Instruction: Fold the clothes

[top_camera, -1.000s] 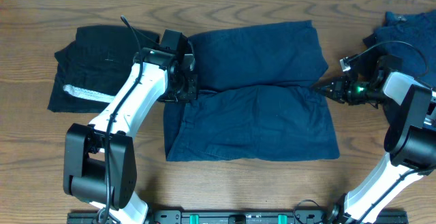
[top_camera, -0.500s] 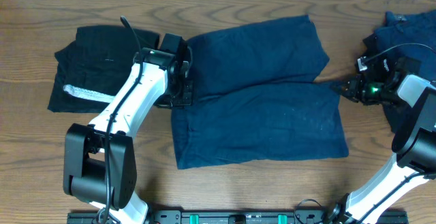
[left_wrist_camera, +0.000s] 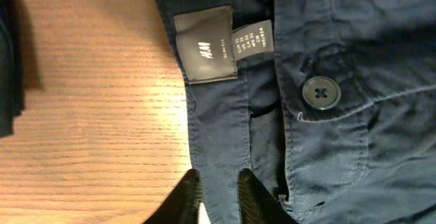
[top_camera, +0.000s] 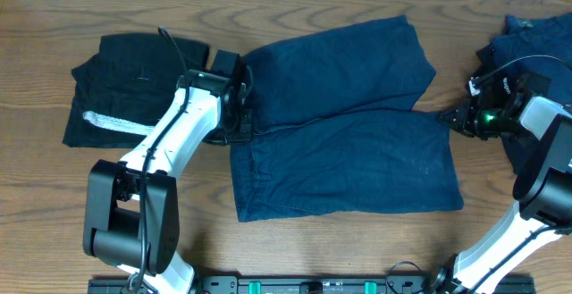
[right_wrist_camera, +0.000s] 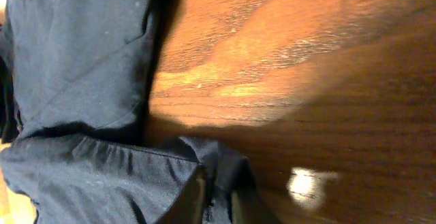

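A navy blue garment (top_camera: 340, 151) lies folded in two layers at the table's middle. My left gripper (top_camera: 241, 122) is at its left waistband edge. In the left wrist view the jaws (left_wrist_camera: 221, 197) stand a little apart, with the flat waistband (left_wrist_camera: 218, 135) between them, below a grey label (left_wrist_camera: 206, 43) and a button (left_wrist_camera: 321, 92). My right gripper (top_camera: 453, 117) is at the garment's right edge. In the right wrist view it (right_wrist_camera: 218, 197) pinches a raised fold of the navy cloth (right_wrist_camera: 75, 67). A black piece of the clothes (top_camera: 134, 84) with a whitish-grey band (top_camera: 112, 122) lies at the left.
A heap of more dark navy clothes (top_camera: 536, 35) sits at the far right, behind my right arm. Bare wooden table (top_camera: 340, 249) runs along the front, below the garment. The table's back edge is near the top of the overhead view.
The navy garment has slid to the right and slightly toward the front, and lies flatter. My right gripper moved right with its edge. The left jaws have parted a little.
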